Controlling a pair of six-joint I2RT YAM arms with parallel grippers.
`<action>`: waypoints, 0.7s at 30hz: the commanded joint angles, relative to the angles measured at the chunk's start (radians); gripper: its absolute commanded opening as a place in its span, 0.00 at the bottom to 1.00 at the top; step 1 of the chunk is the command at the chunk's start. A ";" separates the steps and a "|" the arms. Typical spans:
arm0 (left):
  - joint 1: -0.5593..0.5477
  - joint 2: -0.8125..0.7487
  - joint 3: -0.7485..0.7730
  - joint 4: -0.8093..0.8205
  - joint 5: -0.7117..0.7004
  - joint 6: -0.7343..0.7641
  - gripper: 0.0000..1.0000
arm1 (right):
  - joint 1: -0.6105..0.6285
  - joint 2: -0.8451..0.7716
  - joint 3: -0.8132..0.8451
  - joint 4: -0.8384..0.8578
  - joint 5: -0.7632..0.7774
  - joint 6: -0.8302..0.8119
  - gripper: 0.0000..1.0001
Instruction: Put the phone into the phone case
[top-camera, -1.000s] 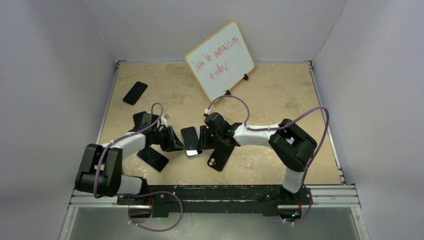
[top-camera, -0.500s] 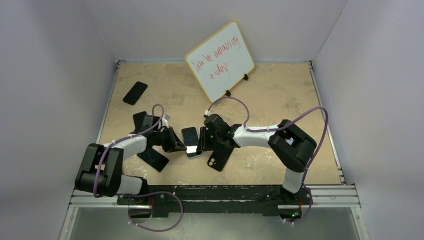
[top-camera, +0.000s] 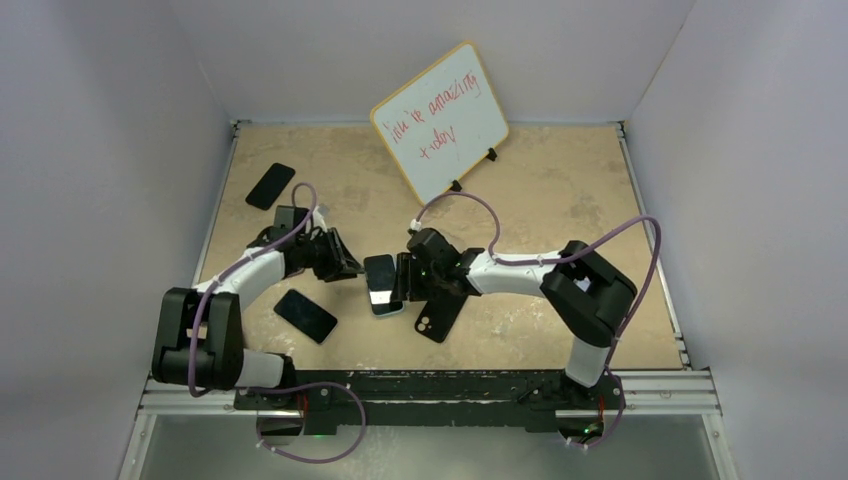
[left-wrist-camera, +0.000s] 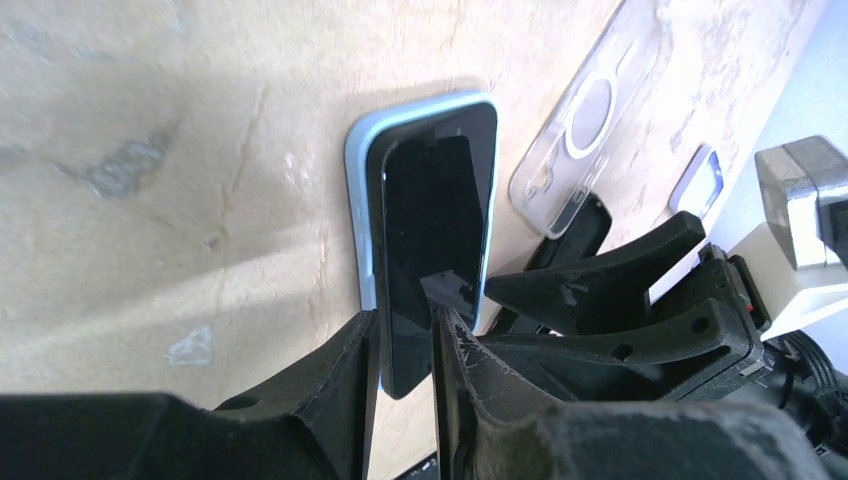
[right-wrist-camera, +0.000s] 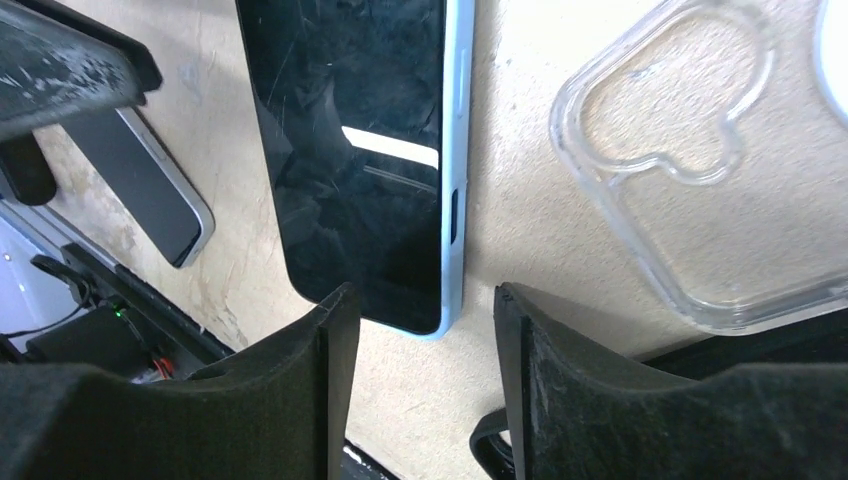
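Observation:
A black phone (left-wrist-camera: 435, 220) lies partly inside a light-blue case (left-wrist-camera: 357, 190) near the table's middle (top-camera: 381, 283); its near end sticks out of the case. My left gripper (left-wrist-camera: 403, 315) is partly open above that near end, one finger at the phone's edge and one over its screen; it reaches in from the left (top-camera: 355, 271). My right gripper (right-wrist-camera: 422, 295) is open and empty, its fingers straddling bare table just past the case's corner (right-wrist-camera: 455, 215), on the phone's right side (top-camera: 402, 284).
A clear case (right-wrist-camera: 690, 200) lies beside the phone, under my right wrist. A black case with a camera hole (top-camera: 437, 318) lies nearer the front. Black phones lie at the front left (top-camera: 306, 316) and far left (top-camera: 270, 186). A whiteboard (top-camera: 440, 120) stands at the back.
My left arm has swung away from the front edge, so its gripper now reaches toward the phone from the upper left. The phone, case and right arm have barely moved.

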 joint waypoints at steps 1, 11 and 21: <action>0.026 0.026 0.063 -0.009 -0.011 0.077 0.28 | -0.023 -0.029 0.047 -0.014 0.044 -0.022 0.56; 0.026 0.131 -0.005 0.117 0.086 0.067 0.29 | -0.028 0.075 0.135 -0.013 0.015 -0.035 0.60; 0.025 0.200 -0.045 0.166 0.110 0.069 0.28 | -0.029 0.122 0.173 -0.019 0.022 -0.010 0.63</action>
